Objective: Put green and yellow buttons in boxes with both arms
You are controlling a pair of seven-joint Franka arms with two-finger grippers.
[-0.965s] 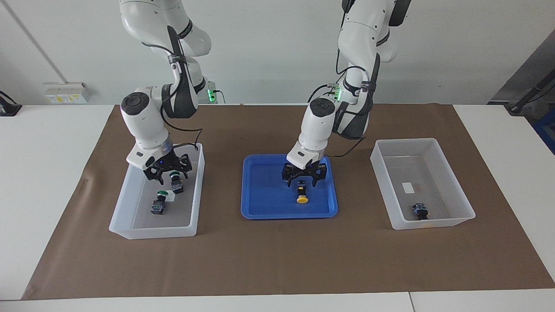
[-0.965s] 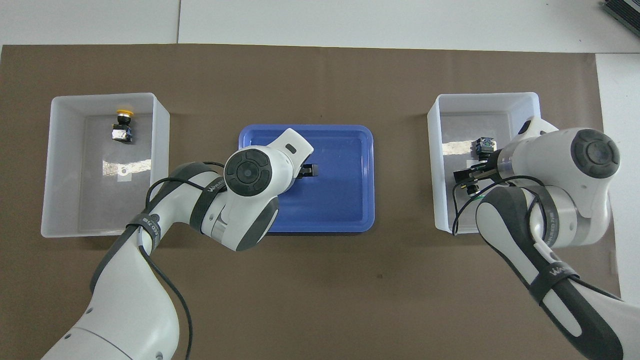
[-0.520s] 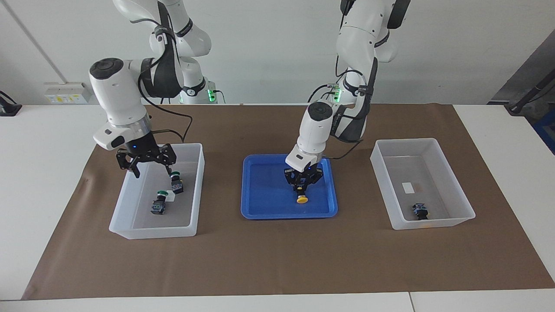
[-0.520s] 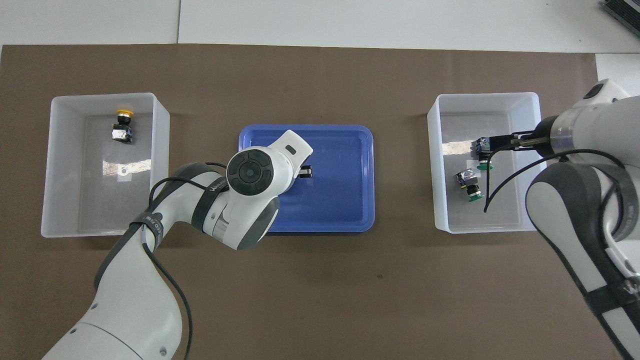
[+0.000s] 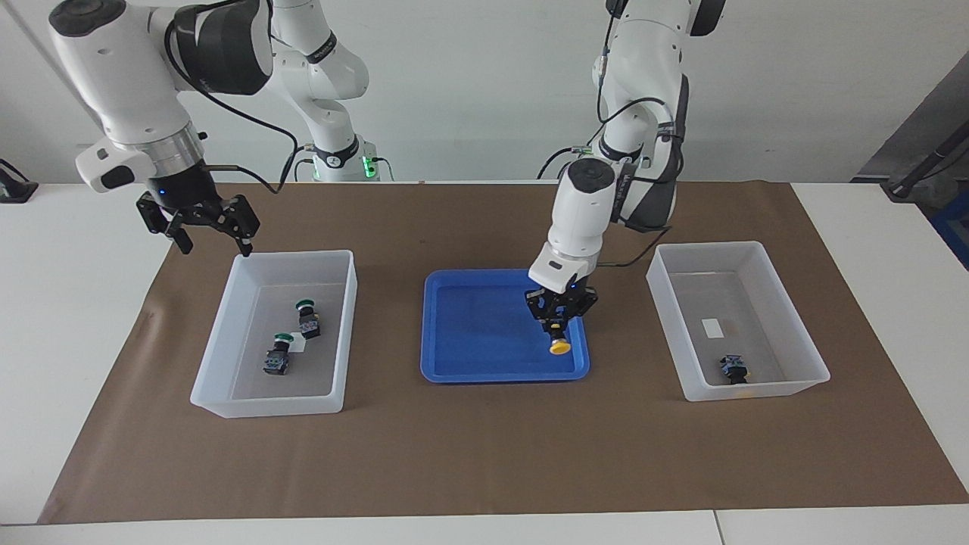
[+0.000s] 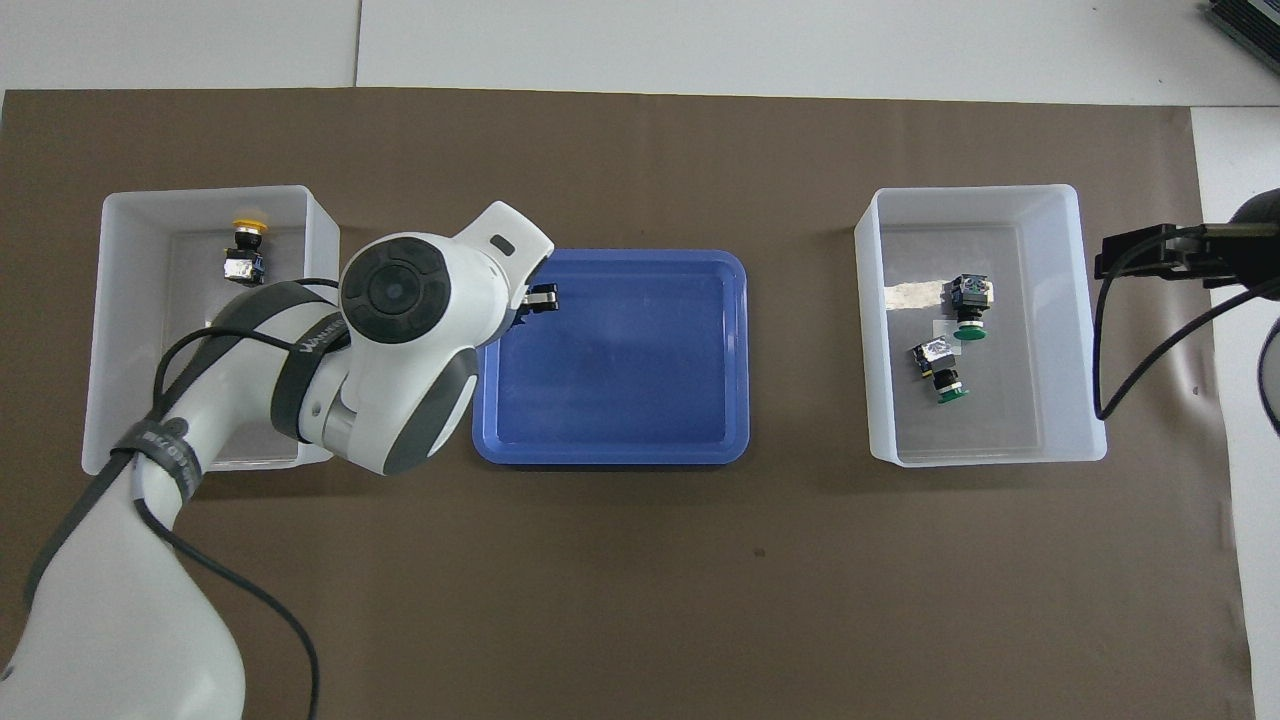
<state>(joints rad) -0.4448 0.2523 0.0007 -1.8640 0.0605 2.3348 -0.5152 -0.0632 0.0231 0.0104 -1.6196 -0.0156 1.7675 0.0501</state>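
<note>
I count four buttons: two green ones [image 5: 306, 317] [image 5: 277, 354] lying in one bin, one yellow one [image 5: 733, 369] in the other bin, and one yellow one [image 5: 559, 340] that my left claw [image 5: 560, 327] grips (its cap points sideways over the tray). There are two white bins [image 5: 227, 318] [image 5: 802, 333] and one blue tray [image 5: 462, 371]. I have two arms, so two claws; my right claw [image 5: 203, 227] holds nothing.

White table [image 5: 76, 303] carries a brown paper mat [image 5: 484, 454], on which a shallow blue tray [image 5: 462, 367] sits centrally, with one translucent white bin [image 5: 227, 401] beside it toward the right arm's end and another [image 5: 757, 390] toward the left arm's end.
</note>
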